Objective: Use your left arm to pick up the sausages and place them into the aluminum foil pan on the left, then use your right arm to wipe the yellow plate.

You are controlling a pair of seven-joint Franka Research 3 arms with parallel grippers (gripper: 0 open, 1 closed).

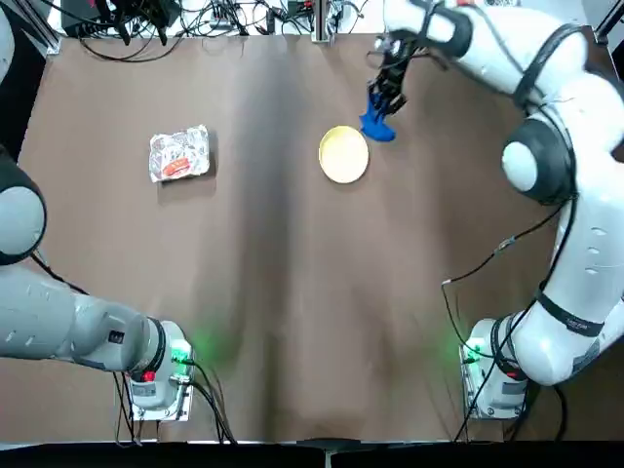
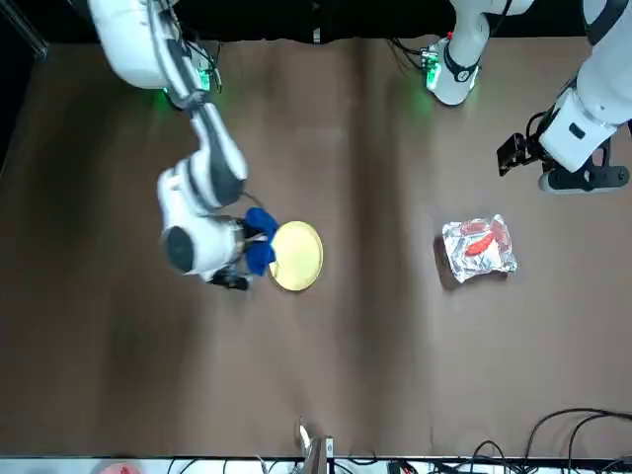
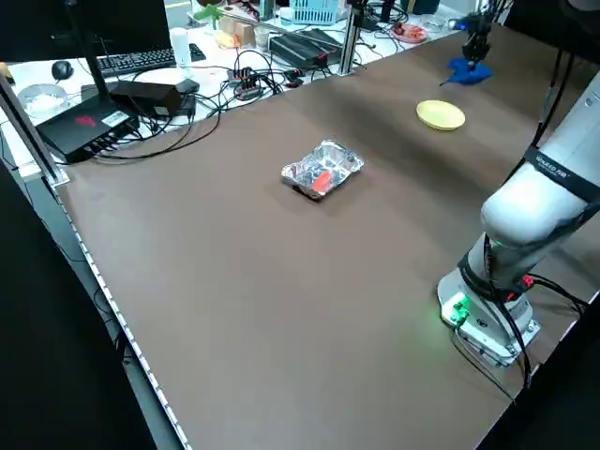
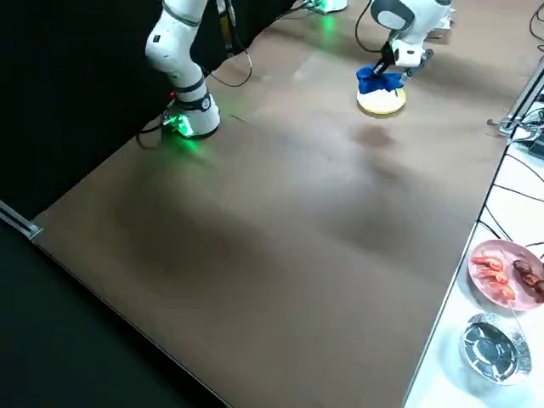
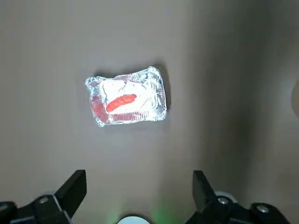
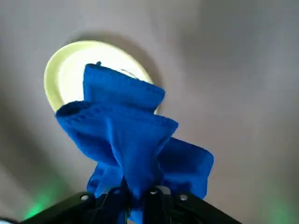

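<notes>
The surface [image 1: 263, 292] is big, flat and brown, with soft dark shadows on it. A shiny silver foil pan [image 1: 179, 155] with a wrinkly edge sits right on it, on the robot's left side. A round yellow plate [image 1: 343, 154] lies flat on it too, well apart from the pan, over to the robot's right. The white feet of the two robot arms stand on the surface, near the edge on the robot's side. Green light glows on the brown top beside them.
</notes>
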